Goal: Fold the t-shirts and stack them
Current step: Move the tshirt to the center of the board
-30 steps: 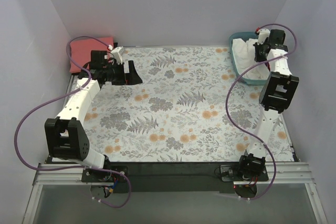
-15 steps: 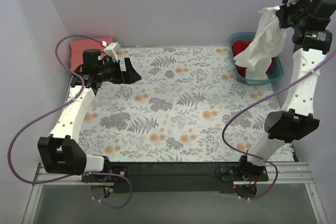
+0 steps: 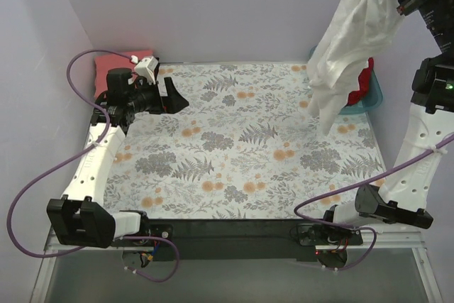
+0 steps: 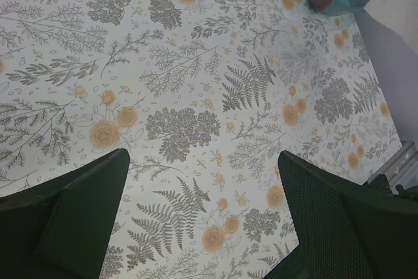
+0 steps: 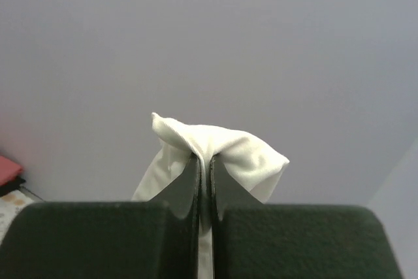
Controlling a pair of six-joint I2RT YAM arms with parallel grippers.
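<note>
t-shirt (image 3: 351, 40) (white) pinched in right tool (image 5: 204, 163), left tool (image 4: 202, 158) agape

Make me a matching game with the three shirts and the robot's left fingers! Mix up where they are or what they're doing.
Things:
1. white t-shirt
2. red t-shirt
3. coral-pink t-shirt
4. left fingers

Places or states:
A. lying in the far left corner
B. spread wide, holding nothing
C. hanging high up, pinched in the shut right fingers
D. inside the teal tub

Pairs: 1-C, 2-D, 3-A, 4-B
</note>
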